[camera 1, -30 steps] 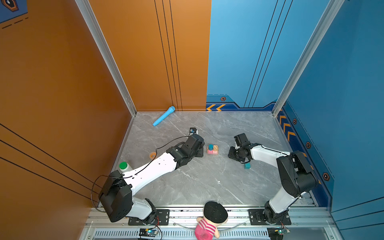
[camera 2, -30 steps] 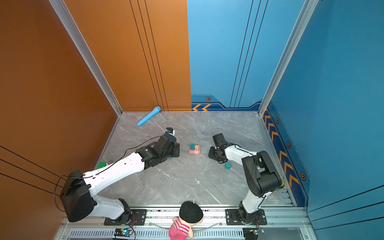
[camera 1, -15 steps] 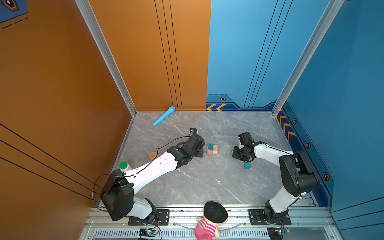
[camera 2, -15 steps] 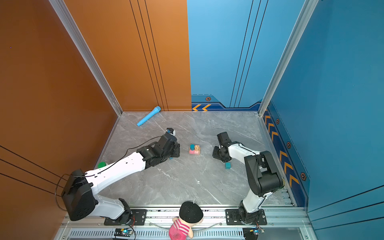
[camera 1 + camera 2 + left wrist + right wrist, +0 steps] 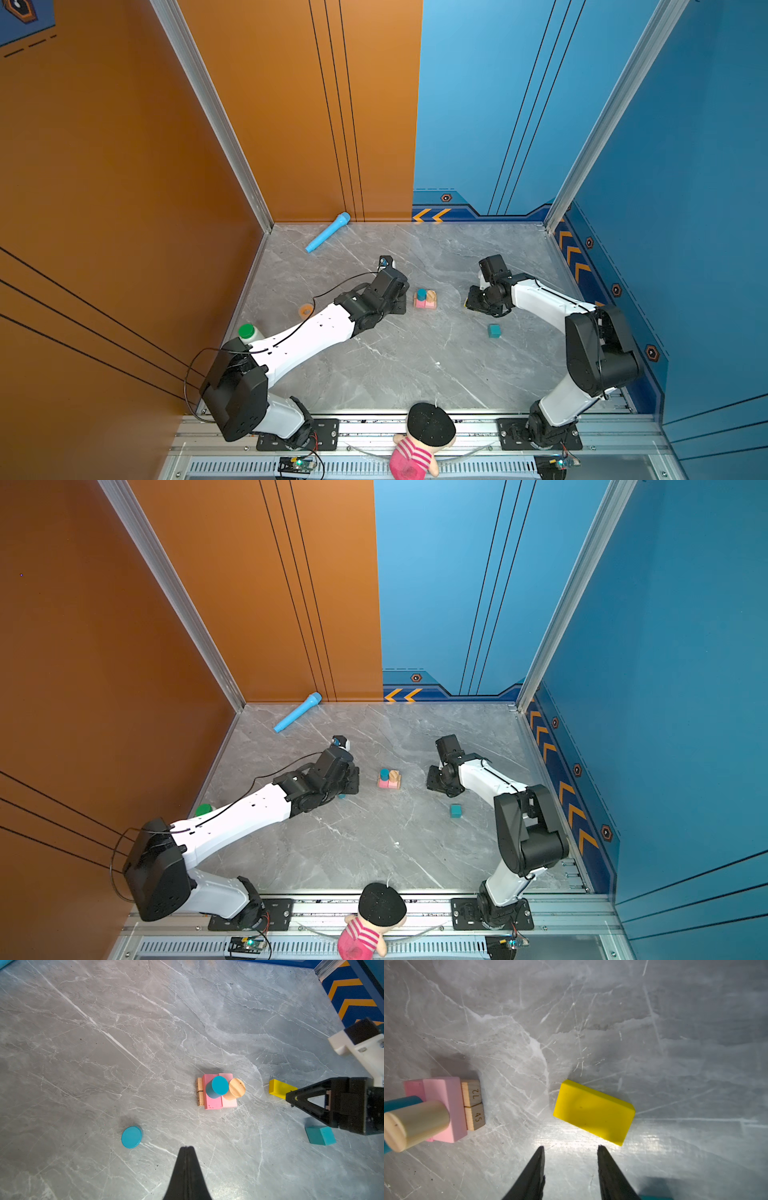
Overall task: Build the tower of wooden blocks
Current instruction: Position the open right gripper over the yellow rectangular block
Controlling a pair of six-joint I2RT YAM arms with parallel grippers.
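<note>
1. The right claw [image 5: 570, 1147] hangs low over the worktop [image 5: 591, 1012] with its jaws apart and nothing between them. The yellow bar [image 5: 593, 1111] lies flat just ahead of its tips. One tip is close to the bar's near edge, but I cannot tell whether they touch.
2. The left claw [image 5: 187, 1148] has its tips pressed together and holds nothing. It hovers above the worktop, with a loose blue cylinder [image 5: 132, 1137] standing on end near it.
3. The tower [image 5: 218, 1091] sits mid-worktop between the two claws, touched by neither. Two tan bars lie side by side at the bottom and two pink bars are laid across them. On top, a blue cylinder and a tan cylinder stand upright against each other.
4. The yellow bar rests on the right arm's side of the tower, near it but apart.
5. The teal cube [image 5: 494, 331] sits alone on the worktop, nearer the front rail than the right claw and apart from the yellow bar.
6. A light-blue toy microphone [image 5: 328, 232] lies by the back wall. A white bottle with green cap [image 5: 247, 331] stands beside the left arm. A pink-striped doll [image 5: 419, 444] leans at the front rail.
</note>
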